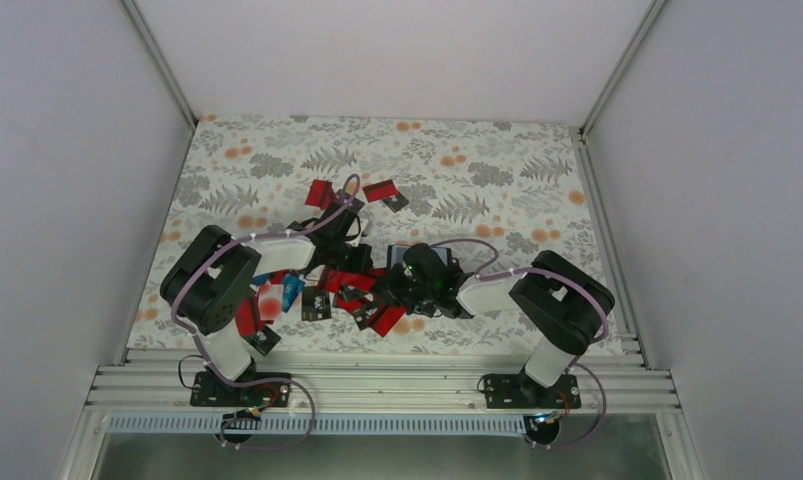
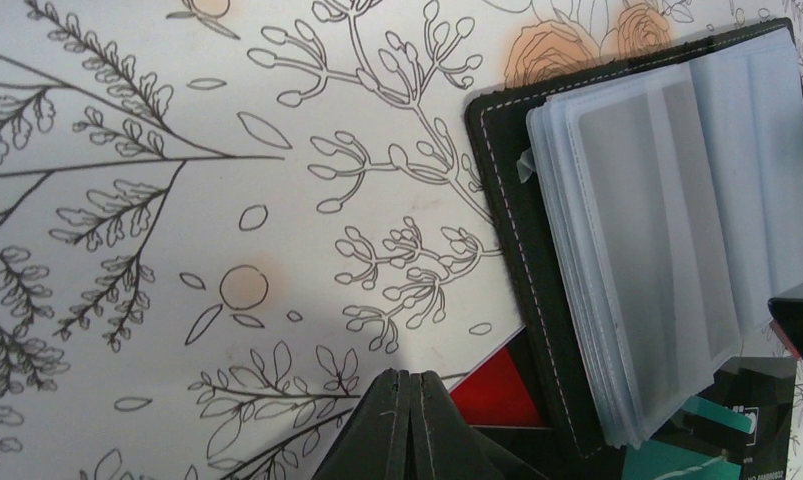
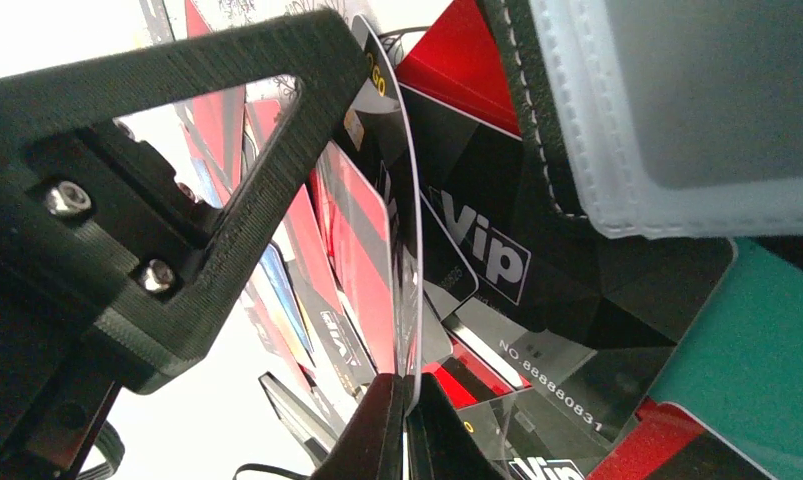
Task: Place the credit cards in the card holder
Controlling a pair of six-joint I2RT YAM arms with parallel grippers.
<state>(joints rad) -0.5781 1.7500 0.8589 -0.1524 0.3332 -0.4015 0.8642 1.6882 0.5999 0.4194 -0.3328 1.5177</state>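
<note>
The card holder [image 2: 517,230] lies open on the floral mat, a black stitched cover with clear plastic sleeves [image 2: 677,230]; it also shows in the right wrist view [image 3: 677,100]. Credit cards lie in a loose pile [image 1: 347,295]: red, black "Vip" [image 3: 487,250] and teal [image 3: 757,350]. My left gripper [image 2: 412,385] is shut and empty, just left of the holder's near corner, over a red card [image 2: 492,390]. My right gripper [image 3: 407,390] is shut on a card seen edge-on [image 3: 414,240], beside the holder's edge. In the top view both grippers, left [image 1: 352,258] and right [image 1: 397,290], meet over the pile.
Two red cards [image 1: 322,193] [image 1: 380,190] lie apart at the back of the mat [image 1: 497,170]. My left gripper's black frame [image 3: 227,150] stands close to the held card. White walls enclose the table; an aluminium rail [image 1: 377,375] runs along the near edge.
</note>
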